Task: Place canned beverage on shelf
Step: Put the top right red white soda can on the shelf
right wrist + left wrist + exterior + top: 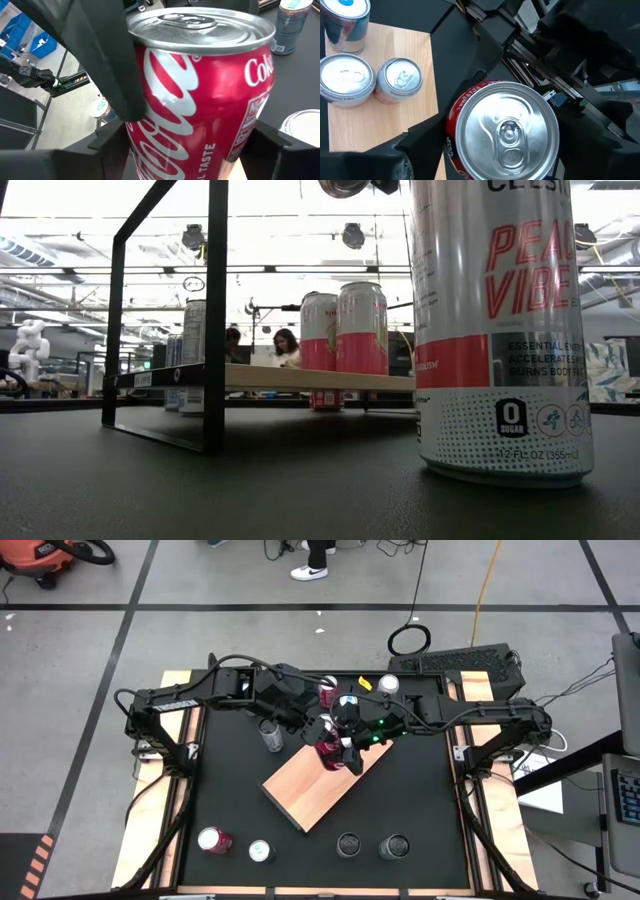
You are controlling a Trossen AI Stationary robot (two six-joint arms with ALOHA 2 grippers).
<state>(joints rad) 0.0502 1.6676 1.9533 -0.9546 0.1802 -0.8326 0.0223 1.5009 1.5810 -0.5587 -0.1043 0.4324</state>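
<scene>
A red Coca-Cola can (328,753) is held upright above the far right end of the light-brown shelf (310,790). It fills the right wrist view (200,100), and its silver top shows in the left wrist view (507,132). My left gripper (322,735) and my right gripper (342,745) both close on it. Two pink-and-white cans (345,328) stand on their bases on the shelf (300,378); they also show in the left wrist view (372,80). In the low view the grippers and the red can are mostly above the picture. My left gripper pinches the can's upper side wall (145,75) just under the rim. It comes from above, pointing down, and one finger (107,60) lies down the can's side. The can stays upright. My right gripper pinches the can's side wall lower down (150,150), one finger (112,145) on either side. It comes about level from the table's right. The can's base shows at the top edge of the low view.
Other cans stand on the black tabletop: two at the near left (235,844), two dark ones at the near middle (370,844), one left of the shelf (270,735) and some at the far edge (388,685). A tall Celsius can (500,330) is close to the low camera. People sit in the room beyond.
</scene>
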